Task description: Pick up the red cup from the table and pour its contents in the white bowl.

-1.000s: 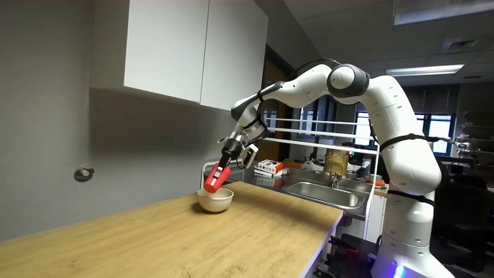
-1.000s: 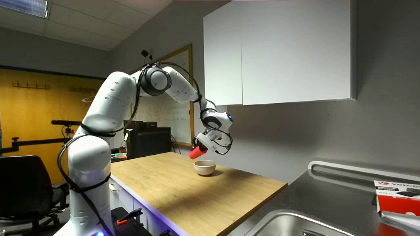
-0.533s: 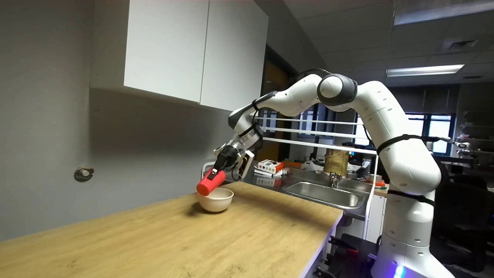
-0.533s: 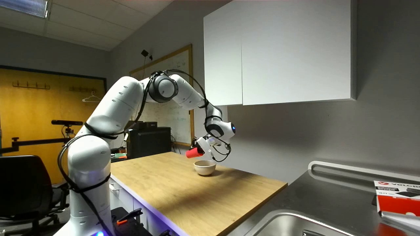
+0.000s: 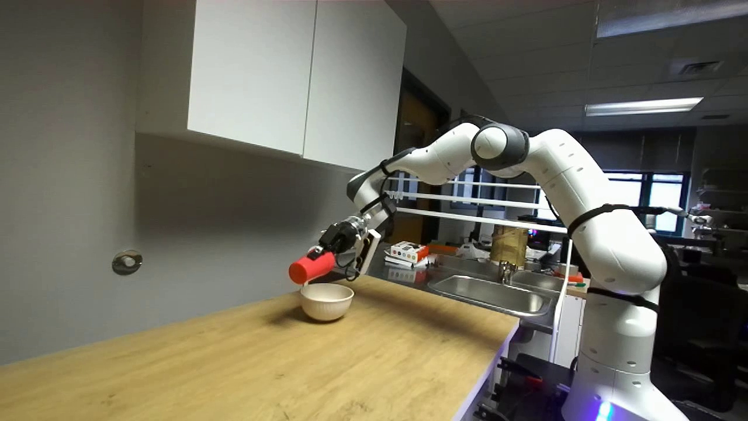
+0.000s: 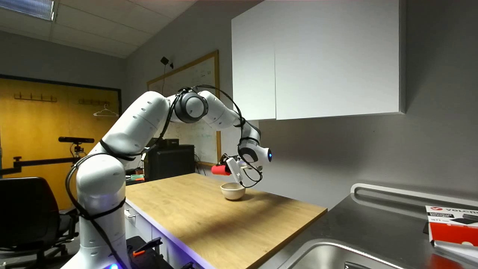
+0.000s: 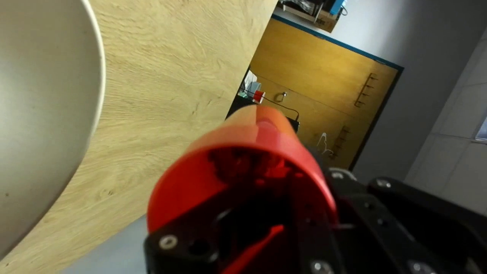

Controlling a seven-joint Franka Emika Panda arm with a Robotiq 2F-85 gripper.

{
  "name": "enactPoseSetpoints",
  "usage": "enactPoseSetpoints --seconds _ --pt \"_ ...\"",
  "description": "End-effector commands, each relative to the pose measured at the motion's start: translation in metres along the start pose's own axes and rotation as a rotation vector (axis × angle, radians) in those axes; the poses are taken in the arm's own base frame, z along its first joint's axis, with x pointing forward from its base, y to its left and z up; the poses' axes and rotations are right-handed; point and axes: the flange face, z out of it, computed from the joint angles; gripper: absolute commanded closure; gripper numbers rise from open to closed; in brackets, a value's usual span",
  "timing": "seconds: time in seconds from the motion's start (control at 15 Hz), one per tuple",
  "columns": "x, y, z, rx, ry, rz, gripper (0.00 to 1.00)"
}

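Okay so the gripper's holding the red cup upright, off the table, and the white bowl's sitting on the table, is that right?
Not upright: both exterior views show the red cup tipped nearly onto its side. The gripper does hold it off the table, and the white bowl does sit there.

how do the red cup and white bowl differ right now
The red cup is held up in the gripper, tipped nearly onto its side; the white bowl sits upright on the table. The cup is bright red, the bowl off-white. The cup is narrower than the bowl. Both have round rims.
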Motion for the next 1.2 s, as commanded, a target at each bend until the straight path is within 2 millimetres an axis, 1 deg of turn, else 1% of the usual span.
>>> enactPoseSetpoints --seconds 0.0,0.2,0.4,0.8,1.13 --pt "0.003 0.013 -0.017 0.098 0.058 0.032 0.96" --pt "-0.001 0.025 -0.027 0.177 0.099 0.064 0.96" --pt "-0.005 0.033 -0.035 0.255 0.135 0.093 0.96" --pt "-0.007 0.035 -0.046 0.405 0.164 0.155 0.96" --pt "-0.007 0.039 -0.047 0.494 0.157 0.262 0.96"
